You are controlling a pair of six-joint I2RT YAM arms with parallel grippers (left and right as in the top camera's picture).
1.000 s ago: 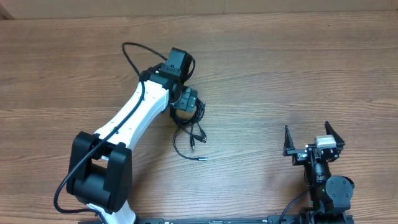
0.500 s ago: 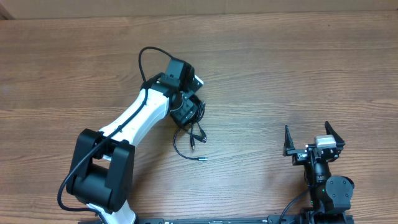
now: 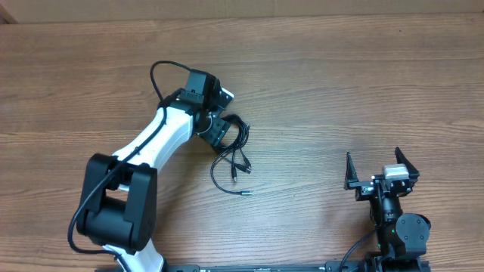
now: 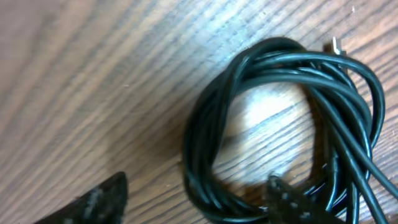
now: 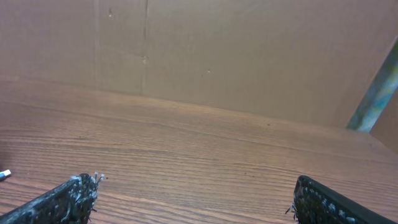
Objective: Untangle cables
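Observation:
The cables (image 3: 234, 155) are thin black cords lying left of the table's middle, with a tight coil (image 4: 273, 124) at the top and loose loops and plug ends (image 3: 240, 172) trailing toward me. A silver plug tip (image 4: 336, 45) shows at the coil's far edge. My left gripper (image 3: 218, 130) is down on the coil, open. In the left wrist view one finger (image 4: 289, 199) stands inside the coil's ring and the other (image 4: 93, 202) on bare wood outside it, so the ring's near-left strands lie between them (image 4: 193, 202). My right gripper (image 3: 382, 172) stands open and empty near the front right.
The wooden table (image 3: 340, 91) runs to a brown cardboard wall (image 5: 249, 56) at the back. The left arm's own thick black wire (image 3: 162, 72) arcs above its wrist. The right arm's base (image 3: 397, 234) sits at the front edge.
My left wrist has swung to the left over the coil and its jaws have narrowed. The cables and the right arm have stayed where they were.

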